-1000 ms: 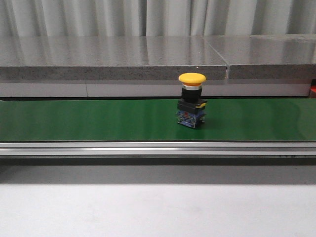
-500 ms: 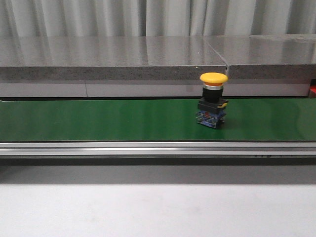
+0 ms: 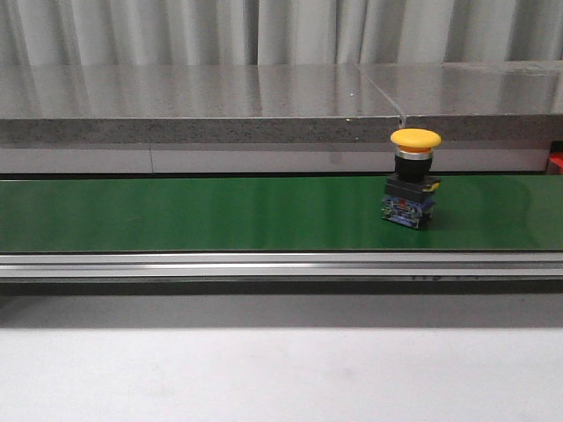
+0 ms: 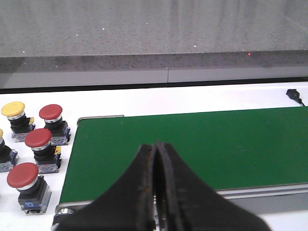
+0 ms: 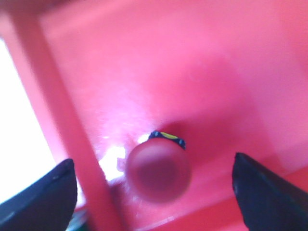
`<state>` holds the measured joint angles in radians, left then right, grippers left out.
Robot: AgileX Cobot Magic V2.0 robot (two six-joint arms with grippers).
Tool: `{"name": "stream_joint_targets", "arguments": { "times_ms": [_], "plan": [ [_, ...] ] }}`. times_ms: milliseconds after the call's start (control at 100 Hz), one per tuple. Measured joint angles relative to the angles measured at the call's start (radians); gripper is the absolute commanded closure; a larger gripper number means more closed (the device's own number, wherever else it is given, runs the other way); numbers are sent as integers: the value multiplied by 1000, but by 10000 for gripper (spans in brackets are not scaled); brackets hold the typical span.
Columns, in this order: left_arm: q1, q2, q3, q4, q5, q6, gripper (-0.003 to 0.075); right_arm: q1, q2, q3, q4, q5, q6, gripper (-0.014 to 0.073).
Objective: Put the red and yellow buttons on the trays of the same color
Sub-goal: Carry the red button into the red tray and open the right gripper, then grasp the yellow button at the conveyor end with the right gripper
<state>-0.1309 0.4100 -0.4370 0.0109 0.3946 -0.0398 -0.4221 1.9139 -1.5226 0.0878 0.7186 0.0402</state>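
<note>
Green conveyor belt across mid-frame, silver rail along its lower edge, grey speckled ledge above, white counter along bottom

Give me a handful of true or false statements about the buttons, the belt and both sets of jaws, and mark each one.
1. A yellow button stands upright on the green belt. True.
2. The left gripper has its jaws wide open. False: they are shut with nothing between them.
3. The right gripper hangs open over a red button in the red tray. True.
4. Beside the belt's end, the left wrist view shows only yellow buttons. False: three red buttons are among them.
</note>
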Motion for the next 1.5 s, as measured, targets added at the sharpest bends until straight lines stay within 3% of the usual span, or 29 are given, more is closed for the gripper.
{"name": "stream_joint_targets", "arguments": {
  "times_ms": [340, 700, 1140, 1500],
  "plan": [
    [0, 0, 0, -2, 0, 0, 739, 107, -298, 0, 0, 150, -35, -52],
    [0, 0, 0, -2, 0, 0, 739, 282, -466, 34, 0, 303, -72, -52],
    [0, 0, 0, -2, 0, 0, 739, 475, -552, 384, 19, 203, -154, -52],
    [0, 0, 0, -2, 0, 0, 739, 501, -550, 489, 138, 41, -286, -52]
  ]
}}
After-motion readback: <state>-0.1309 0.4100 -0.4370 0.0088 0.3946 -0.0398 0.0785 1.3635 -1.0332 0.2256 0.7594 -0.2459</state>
